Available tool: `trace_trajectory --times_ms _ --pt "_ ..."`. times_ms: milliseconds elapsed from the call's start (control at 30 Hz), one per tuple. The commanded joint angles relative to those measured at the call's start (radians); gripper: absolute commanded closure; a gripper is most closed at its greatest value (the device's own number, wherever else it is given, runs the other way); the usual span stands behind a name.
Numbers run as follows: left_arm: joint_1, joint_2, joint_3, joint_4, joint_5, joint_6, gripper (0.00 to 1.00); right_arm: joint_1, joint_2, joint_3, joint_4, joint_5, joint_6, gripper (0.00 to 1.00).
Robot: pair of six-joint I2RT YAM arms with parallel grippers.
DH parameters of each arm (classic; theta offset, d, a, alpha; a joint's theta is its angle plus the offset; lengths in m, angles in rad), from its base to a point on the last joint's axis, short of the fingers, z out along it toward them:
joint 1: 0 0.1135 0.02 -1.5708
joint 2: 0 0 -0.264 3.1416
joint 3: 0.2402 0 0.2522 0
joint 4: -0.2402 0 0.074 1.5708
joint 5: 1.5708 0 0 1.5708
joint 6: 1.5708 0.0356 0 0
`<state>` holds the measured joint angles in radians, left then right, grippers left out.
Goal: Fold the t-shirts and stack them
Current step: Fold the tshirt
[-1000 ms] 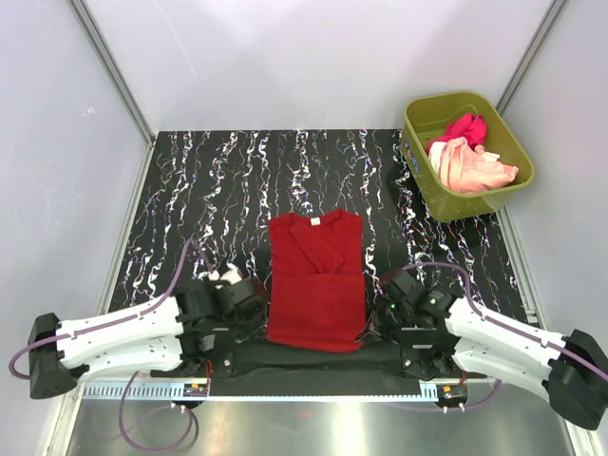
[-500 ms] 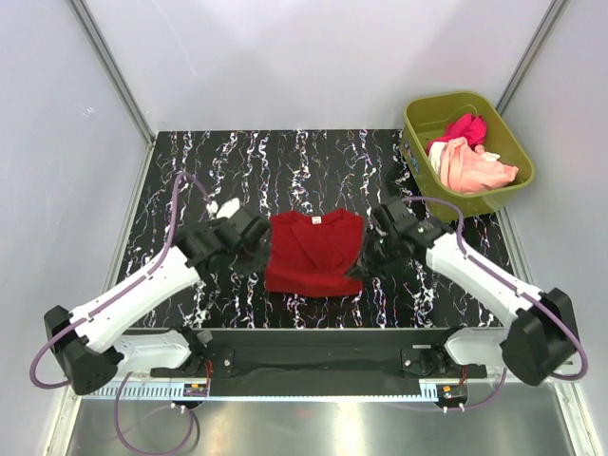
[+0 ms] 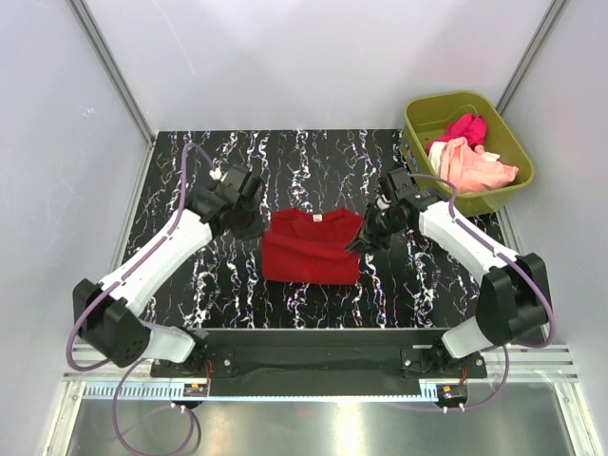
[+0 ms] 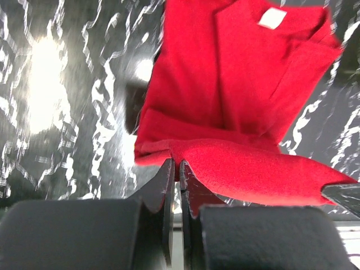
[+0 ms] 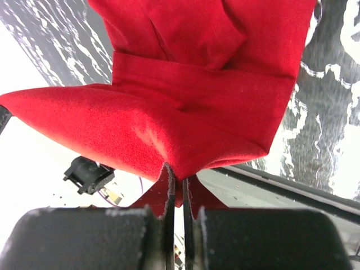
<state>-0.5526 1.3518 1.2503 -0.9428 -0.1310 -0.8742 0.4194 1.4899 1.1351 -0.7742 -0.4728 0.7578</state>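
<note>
A black tabletop (image 3: 190,171) veined with white marbling sits between pale, smooth walls (image 3: 57,142). One deep red t-shirt (image 3: 311,249), soft and slightly fuzzy, lies folded into a rough rectangle between the two claws. The left gripper (image 4: 175,166) is pinched tight on one corner of its raised edge, and the right gripper (image 5: 175,169) clamps the opposite corner, the cloth stretched between them. Beyond the right claw, to its right, one olive-green plastic tub (image 3: 423,185) holds two crumpled shirts: a magenta-pink t-shirt (image 3: 461,126) and a pale peach t-shirt (image 3: 470,166).

Light: bright, even overhead | Glare: white patch on table (image 4: 42,79), left wrist | Blur: left wrist soft
</note>
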Motion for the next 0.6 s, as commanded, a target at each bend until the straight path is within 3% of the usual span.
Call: trace_trajectory --times_ms 0,567 --pt "0.039 0.044 0.083 0.090 0.056 0.087 1.00 -0.047 0.036 0.080 0.004 -0.049 -0.064 1.00" --pt "0.138 0.360 0.305 0.214 0.174 0.222 1.00 -0.179 0.320 0.287 0.032 -0.139 -0.202 0.98"
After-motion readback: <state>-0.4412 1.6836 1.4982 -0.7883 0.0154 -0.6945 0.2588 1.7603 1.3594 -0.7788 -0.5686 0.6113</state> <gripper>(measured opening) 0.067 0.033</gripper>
